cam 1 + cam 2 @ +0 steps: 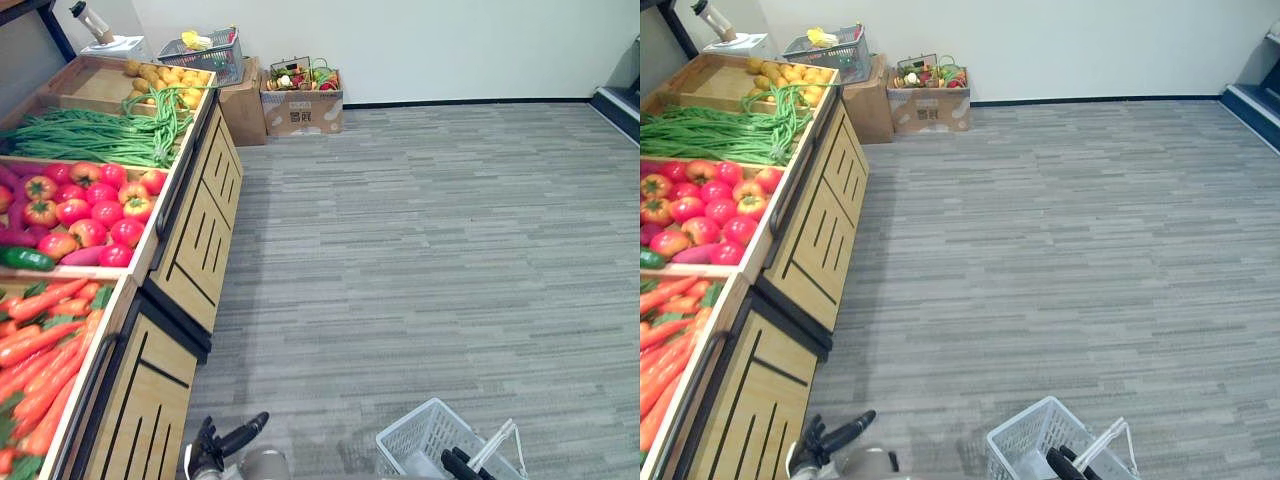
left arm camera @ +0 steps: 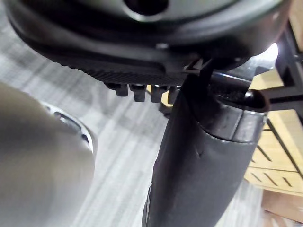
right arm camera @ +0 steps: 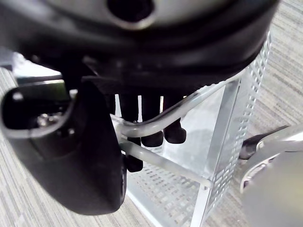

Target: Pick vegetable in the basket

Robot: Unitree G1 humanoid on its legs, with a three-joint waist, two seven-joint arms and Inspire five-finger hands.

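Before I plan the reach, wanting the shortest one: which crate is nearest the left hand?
The carrot crate, at the near end of the row, by the left hand; tomatoes, beans and potatoes sit further back. The right hand holds the basket.

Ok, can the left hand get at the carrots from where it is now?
Probably yes. The left hand hangs low beside the cabinet front, below the carrots in the nearest crate; nothing covers them, so it need only rise over the rim. The right hand grips the basket handle.
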